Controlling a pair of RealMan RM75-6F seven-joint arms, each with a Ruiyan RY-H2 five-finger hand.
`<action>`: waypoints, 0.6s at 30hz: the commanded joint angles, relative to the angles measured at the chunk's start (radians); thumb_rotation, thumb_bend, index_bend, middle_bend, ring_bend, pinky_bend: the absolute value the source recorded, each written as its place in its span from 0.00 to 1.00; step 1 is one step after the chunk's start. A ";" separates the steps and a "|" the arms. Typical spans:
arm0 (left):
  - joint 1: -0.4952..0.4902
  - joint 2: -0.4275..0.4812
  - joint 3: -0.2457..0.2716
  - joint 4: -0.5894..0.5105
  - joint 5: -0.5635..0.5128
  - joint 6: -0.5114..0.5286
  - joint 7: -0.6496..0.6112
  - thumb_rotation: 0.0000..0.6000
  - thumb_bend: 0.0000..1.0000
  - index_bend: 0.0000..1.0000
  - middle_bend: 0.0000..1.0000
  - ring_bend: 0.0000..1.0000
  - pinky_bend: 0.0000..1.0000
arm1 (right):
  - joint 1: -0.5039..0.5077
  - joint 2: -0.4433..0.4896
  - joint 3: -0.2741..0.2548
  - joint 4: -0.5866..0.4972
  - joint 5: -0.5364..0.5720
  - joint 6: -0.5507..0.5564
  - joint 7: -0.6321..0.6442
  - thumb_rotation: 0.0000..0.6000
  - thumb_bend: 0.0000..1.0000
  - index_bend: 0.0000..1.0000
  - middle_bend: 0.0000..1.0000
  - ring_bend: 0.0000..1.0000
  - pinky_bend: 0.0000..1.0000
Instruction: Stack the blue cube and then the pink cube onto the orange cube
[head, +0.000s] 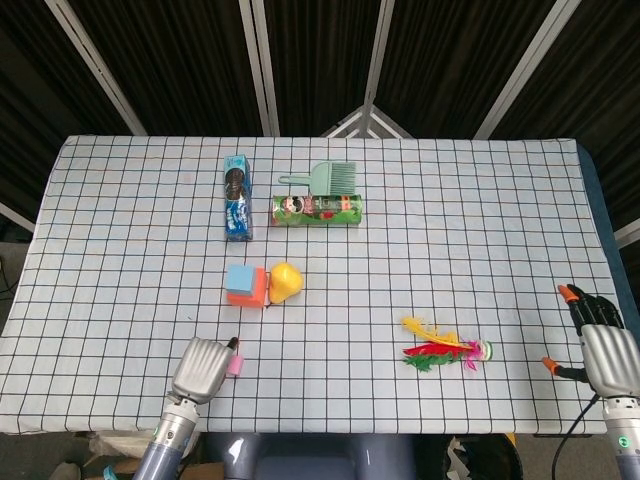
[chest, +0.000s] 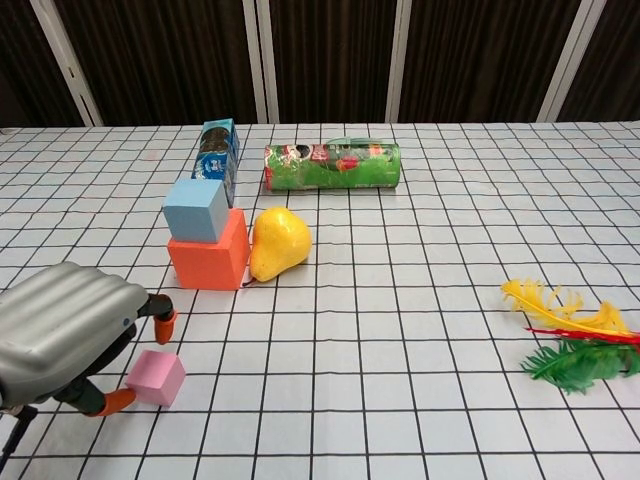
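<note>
The blue cube (head: 239, 278) (chest: 195, 209) sits on top of the orange cube (head: 249, 294) (chest: 208, 263) left of the table's middle. Near the front edge, the small pink cube (head: 237, 365) (chest: 156, 377) lies on the cloth. My left hand (head: 203, 368) (chest: 68, 335) hangs over its left side; one orange fingertip (chest: 116, 400) touches the cube's near-left face, and another (chest: 165, 322) curls just behind it without clear contact. The head view shows the hand covering part of the cube. My right hand (head: 603, 340) rests with fingers spread at the table's front right corner, holding nothing.
A yellow pear (head: 284, 282) (chest: 277, 244) leans against the orange cube's right side. Behind lie a blue biscuit pack (head: 237, 197), a green can (head: 317, 210) on its side and a green brush (head: 330, 177). A feathered shuttlecock (head: 445, 351) lies front right.
</note>
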 joint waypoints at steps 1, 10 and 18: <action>0.002 0.000 -0.004 0.000 -0.001 -0.005 0.000 1.00 0.26 0.41 0.81 0.76 0.90 | 0.001 0.001 0.000 0.000 0.001 -0.002 0.000 1.00 0.17 0.04 0.08 0.11 0.08; 0.006 -0.001 -0.015 0.003 -0.005 -0.028 0.003 1.00 0.28 0.41 0.81 0.76 0.90 | 0.002 0.004 -0.003 -0.001 -0.002 -0.007 0.007 1.00 0.17 0.04 0.08 0.11 0.08; 0.012 -0.005 -0.021 0.009 -0.012 -0.040 0.015 1.00 0.31 0.43 0.81 0.76 0.91 | 0.002 0.006 -0.004 -0.001 -0.004 -0.007 0.017 1.00 0.17 0.04 0.08 0.11 0.08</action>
